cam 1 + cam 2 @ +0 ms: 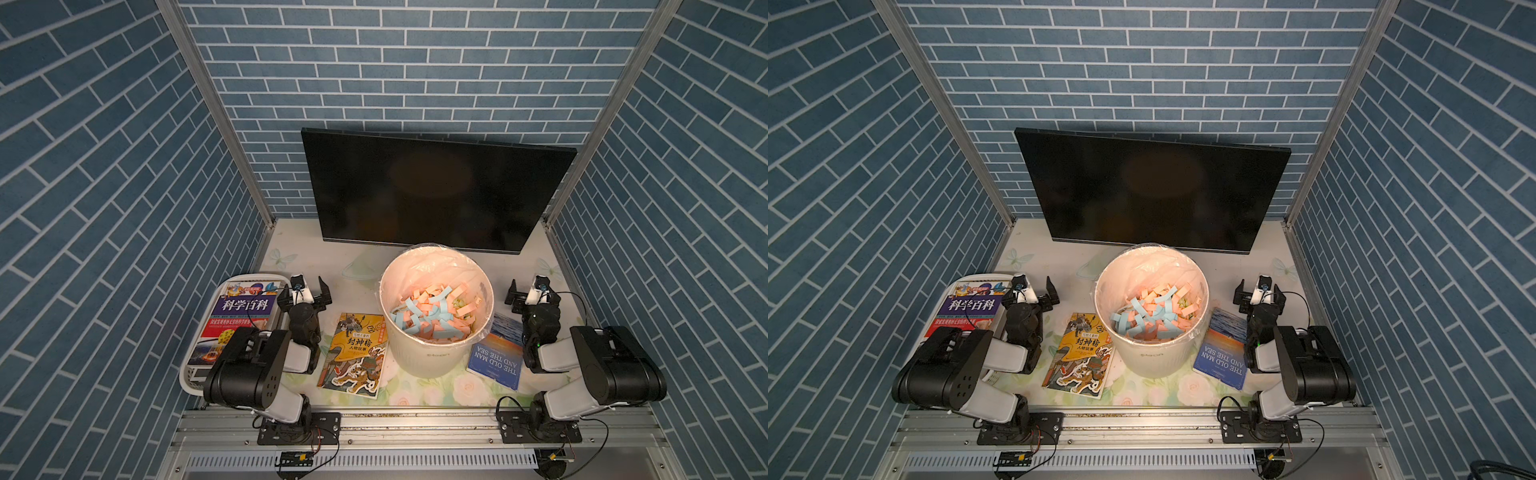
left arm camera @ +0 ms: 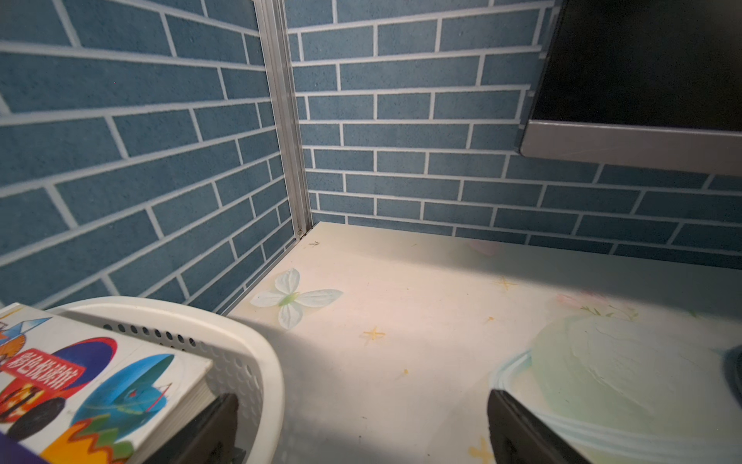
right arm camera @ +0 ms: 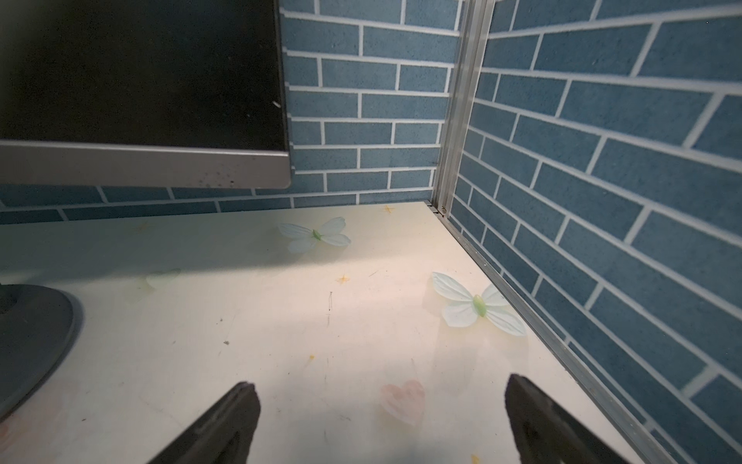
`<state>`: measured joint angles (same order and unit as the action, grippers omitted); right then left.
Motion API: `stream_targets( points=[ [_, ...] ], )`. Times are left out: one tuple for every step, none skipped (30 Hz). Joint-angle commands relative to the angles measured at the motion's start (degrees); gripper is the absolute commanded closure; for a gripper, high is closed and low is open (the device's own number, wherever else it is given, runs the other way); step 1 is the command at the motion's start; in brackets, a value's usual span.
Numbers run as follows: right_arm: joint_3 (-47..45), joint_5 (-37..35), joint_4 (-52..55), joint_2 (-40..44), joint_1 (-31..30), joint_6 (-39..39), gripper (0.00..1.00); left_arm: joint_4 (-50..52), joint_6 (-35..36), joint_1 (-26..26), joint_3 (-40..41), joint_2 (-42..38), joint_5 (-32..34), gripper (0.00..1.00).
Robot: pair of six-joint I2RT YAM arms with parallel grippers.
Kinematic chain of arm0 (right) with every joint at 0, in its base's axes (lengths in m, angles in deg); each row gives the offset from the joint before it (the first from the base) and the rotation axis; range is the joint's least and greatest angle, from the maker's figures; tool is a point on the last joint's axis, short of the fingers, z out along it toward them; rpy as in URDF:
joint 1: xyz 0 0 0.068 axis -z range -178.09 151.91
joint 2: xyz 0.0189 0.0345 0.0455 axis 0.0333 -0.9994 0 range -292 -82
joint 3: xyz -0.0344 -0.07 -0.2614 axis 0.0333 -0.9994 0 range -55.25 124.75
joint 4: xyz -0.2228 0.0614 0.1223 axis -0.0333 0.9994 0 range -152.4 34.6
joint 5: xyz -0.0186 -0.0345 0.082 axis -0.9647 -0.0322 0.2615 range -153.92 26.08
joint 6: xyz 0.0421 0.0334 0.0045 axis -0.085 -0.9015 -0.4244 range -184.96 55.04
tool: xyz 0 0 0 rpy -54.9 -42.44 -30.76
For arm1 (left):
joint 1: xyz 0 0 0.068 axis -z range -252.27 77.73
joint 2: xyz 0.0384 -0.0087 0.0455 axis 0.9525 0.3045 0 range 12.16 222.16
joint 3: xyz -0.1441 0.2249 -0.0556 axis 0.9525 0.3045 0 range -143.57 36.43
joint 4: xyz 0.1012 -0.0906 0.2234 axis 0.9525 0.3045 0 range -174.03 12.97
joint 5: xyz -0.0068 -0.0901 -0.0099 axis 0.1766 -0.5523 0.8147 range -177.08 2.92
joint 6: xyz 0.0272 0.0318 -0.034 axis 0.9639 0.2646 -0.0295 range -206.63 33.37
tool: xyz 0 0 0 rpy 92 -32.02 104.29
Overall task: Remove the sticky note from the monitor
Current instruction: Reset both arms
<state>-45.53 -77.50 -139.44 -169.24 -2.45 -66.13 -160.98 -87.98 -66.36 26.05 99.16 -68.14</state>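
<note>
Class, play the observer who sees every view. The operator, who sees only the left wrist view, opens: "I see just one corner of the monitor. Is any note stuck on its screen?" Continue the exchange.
Observer: None shows on the monitor in both top views; the screen is plain dark.
Operator: What stands before it?
Observer: A white bin holding pink and blue paper strips.
Operator: And the right pincer?
Observer: Open, holding nothing.
</note>
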Motion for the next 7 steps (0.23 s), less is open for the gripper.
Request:
stream_targets(
  points=[
    [0.9,0.6,-0.1,-0.3,0.1,1.1,0.0,1.2,-0.6,-0.8,-0.6,-0.3,-1.9,0.0],
    [1.0,0.6,0.0,-0.3,0.1,1.1,0.0,2.1,-0.8,-1.5,-1.0,-0.3,-3.5,0.0],
    [1.0,0.7,0.1,-0.3,0.1,1.2,0.0,2.1,-1.0,-1.8,-1.0,-0.3,-3.8,0.0],
    [1.0,0.6,0.1,-0.3,0.1,1.1,0.0,2.1,-0.9,-1.8,-0.9,-0.4,-3.9,0.0],
    [1.0,0.6,0.1,-0.3,0.0,1.2,0.0,1.9,-0.9,-1.9,-0.9,-0.3,-3.9,0.0],
    [1.1,0.6,0.1,-0.3,0.1,1.2,0.0,1.9,-0.9,-1.9,-0.8,-0.3,-3.8,0.0],
    [1.0,0.5,0.0,-0.3,0.1,1.2,0.0,1.9,-1.0,-1.9,-0.8,-0.3,-3.9,0.0]
  ],
)
